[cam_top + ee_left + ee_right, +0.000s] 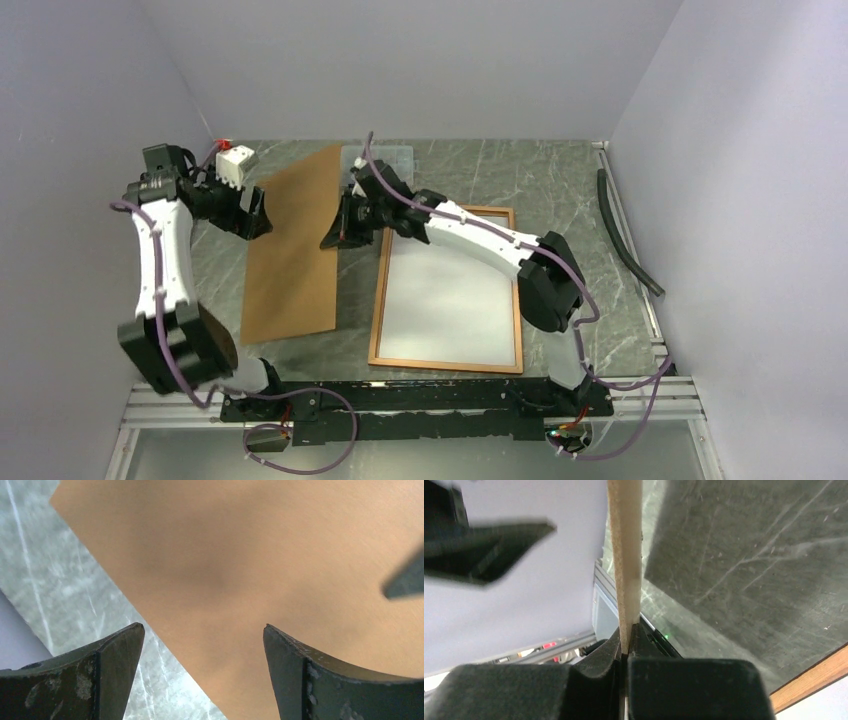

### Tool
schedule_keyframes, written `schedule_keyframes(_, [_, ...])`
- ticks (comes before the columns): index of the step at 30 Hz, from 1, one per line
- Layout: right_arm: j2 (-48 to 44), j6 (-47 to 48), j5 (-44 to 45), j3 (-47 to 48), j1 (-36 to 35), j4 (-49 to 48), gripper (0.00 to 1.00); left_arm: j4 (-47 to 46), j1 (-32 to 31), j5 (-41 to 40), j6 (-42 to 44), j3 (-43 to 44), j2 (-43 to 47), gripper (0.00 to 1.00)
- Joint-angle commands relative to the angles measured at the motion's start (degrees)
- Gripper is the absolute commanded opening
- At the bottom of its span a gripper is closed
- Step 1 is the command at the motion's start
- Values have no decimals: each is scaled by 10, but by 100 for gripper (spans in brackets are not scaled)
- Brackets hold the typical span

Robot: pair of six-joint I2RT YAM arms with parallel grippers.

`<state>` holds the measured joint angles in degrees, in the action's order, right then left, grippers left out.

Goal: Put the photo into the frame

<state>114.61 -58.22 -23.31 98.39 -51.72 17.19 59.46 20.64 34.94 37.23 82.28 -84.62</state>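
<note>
My right gripper [625,641] pinches the brown backing board [295,250] by its edge (seen edge-on from my wrist); my left gripper [201,630] gapes wide, holding nothing.

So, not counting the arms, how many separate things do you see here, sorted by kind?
frame: 1
white sheet lying in the frame: 1
brown board: 1
clear box: 1
black hose: 1
Total: 5
</note>
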Motion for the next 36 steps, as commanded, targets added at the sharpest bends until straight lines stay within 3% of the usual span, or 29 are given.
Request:
schedule_keyframes(1, [-16, -36, 43, 126, 34, 38, 0, 21, 1, 143, 138, -31, 151, 94])
schedule_keyframes(6, [-24, -124, 64, 173, 70, 74, 0, 39, 0, 185, 258, -48, 275, 95])
schedule_keyframes(12, [-63, -212, 41, 126, 94, 20, 0, 167, -1, 233, 399, -17, 350, 95])
schedule_keyframes(16, [-91, -234, 25, 89, 97, -14, 0, 201, 0, 237, 562, -86, 446, 95])
schedule_keyframes(18, [-107, -250, 15, 61, 98, -38, 0, 130, 1, 216, 618, -160, 510, 95])
schedule_keyframes(22, [-131, -281, 3, 13, 98, -93, 0, 35, 1, 235, 644, -248, 566, 95])
schedule_keyframes(28, [-137, -300, -8, -14, 89, -130, 0, -100, 2, 298, 529, -273, 548, 91])
schedule_keyframes(33, [-133, -323, -25, -37, 75, -169, 0, -42, 2, 330, 616, -264, 505, 86])
schedule_keyframes(36, [-135, -326, -23, -52, 67, -193, 0, -83, 1, 332, 565, -250, 468, 76])
